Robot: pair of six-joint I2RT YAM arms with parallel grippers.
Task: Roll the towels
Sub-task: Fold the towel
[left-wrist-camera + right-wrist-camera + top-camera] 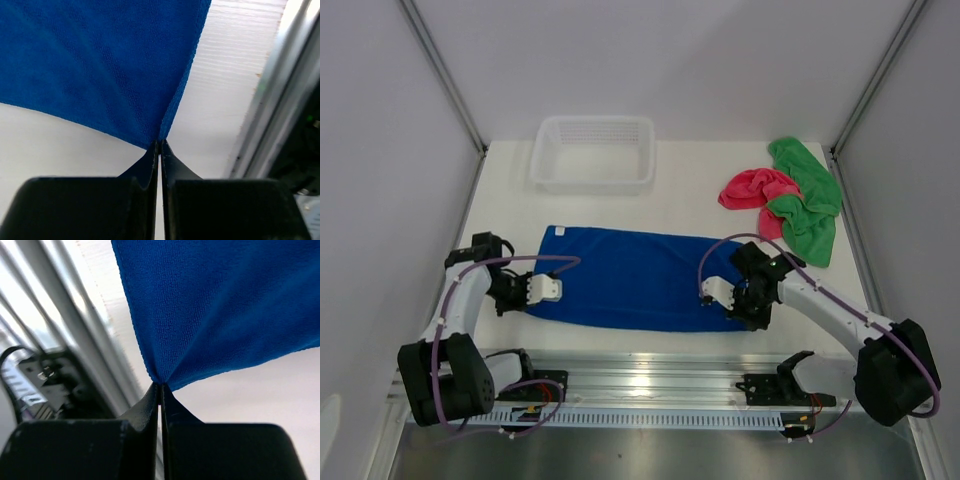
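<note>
1 royal-blue towel (630, 278), flat, outspread

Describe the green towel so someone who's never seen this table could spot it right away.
On the white table, look to the far right corner, right of the mesh basket. Two crumpled towels lie bunched together there; the green towel is the one nearer the right wall, touching the pink towel. The blue towel lies spread flat instead.

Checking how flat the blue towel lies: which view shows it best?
Top external: the whole blue towel lies spread there. Wrist views show only corners, pinched in the left gripper and right gripper.
</note>
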